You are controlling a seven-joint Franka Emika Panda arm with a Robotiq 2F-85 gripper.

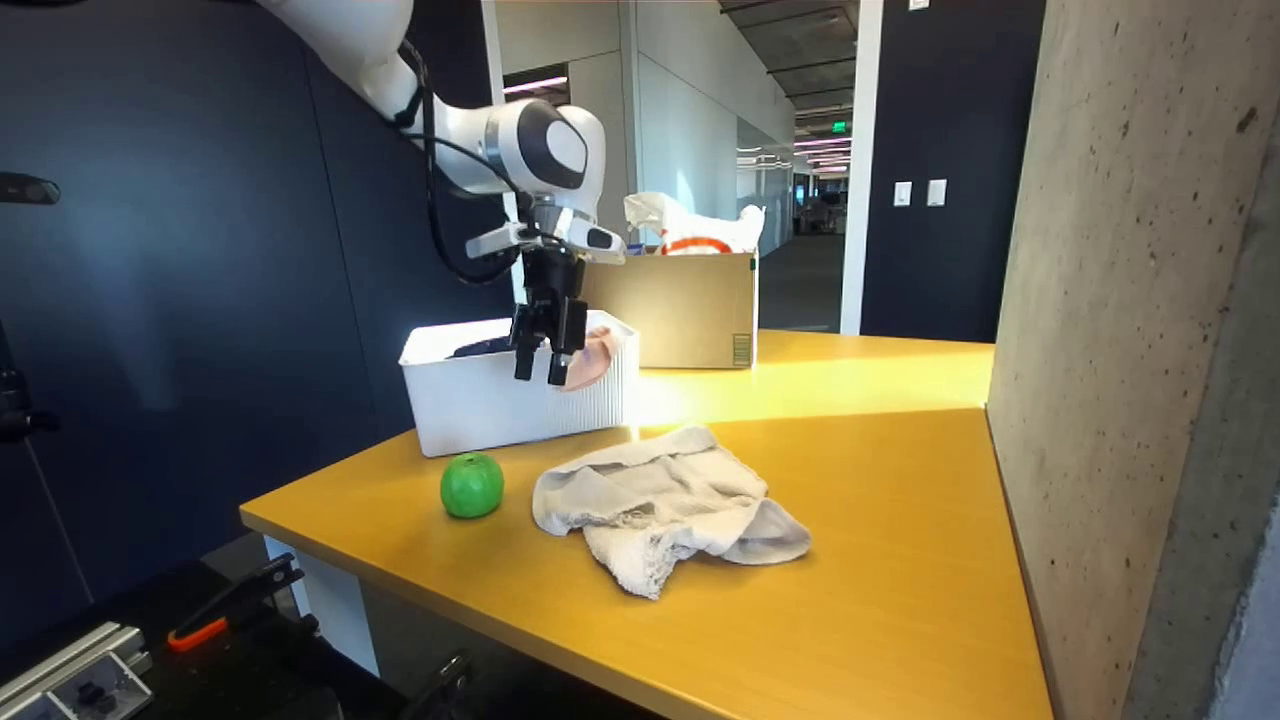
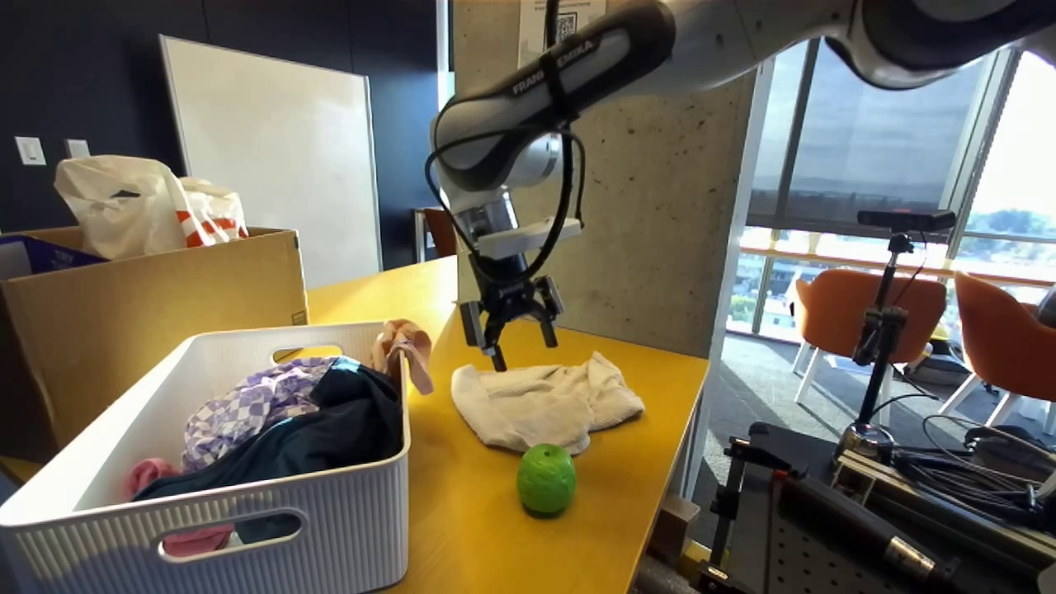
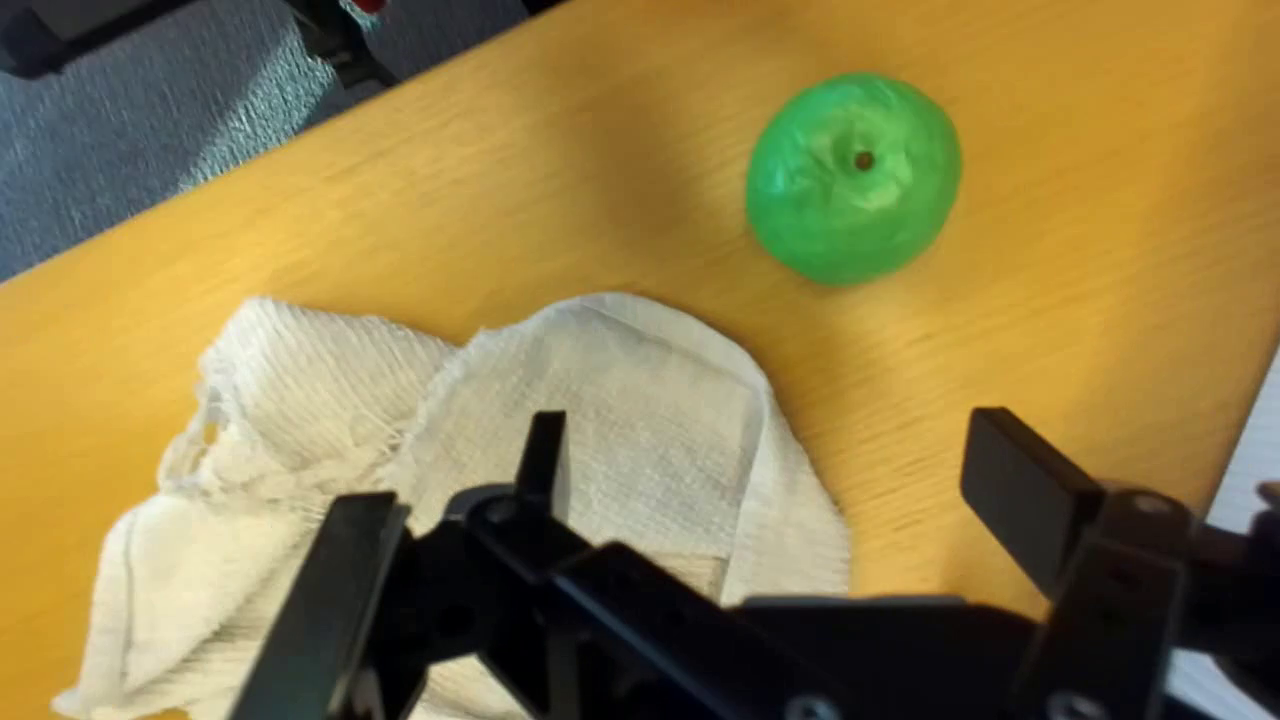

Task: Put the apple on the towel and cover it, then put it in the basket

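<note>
Nearest to the camera, in an exterior view, stands the white basket [image 2: 355, 532]; it contains a dark garment [image 2: 355, 425] and a checkered cloth [image 2: 243, 408], and a peach-coloured cloth [image 2: 404, 345] hangs over its wall; the green apple [image 2: 546, 480] sits on the yellow surface [image 2: 470, 536], near the beige towel [image 2: 536, 404] but apart from it; this towel lies crumpled; in the wrist view the jaws stand unclenched, wide apart, with part of the towel visible below them.
</note>
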